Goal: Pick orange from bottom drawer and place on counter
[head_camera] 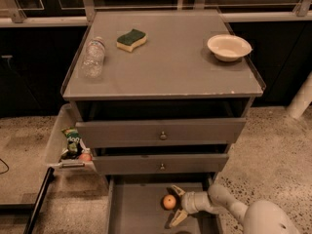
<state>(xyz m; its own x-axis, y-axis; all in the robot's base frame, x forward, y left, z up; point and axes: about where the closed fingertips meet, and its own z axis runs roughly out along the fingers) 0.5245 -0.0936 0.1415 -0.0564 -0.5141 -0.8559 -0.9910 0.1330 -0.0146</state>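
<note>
The orange (168,202) is a small round fruit lying on the floor of the open bottom drawer (131,209), right of its middle. My gripper (176,206) reaches in from the lower right and sits just right of the orange. Its fingers are spread, one above and one below the fruit's right side, and they do not close on it. The counter (165,67) is the broad grey cabinet top above.
On the counter lie a clear plastic bottle (93,57) at the left, a green and yellow sponge (131,39) and a white bowl (228,47) at the right. Two knobbed drawers (162,131) stick out above the bottom drawer. A side bin (62,145) holds a green snack packet.
</note>
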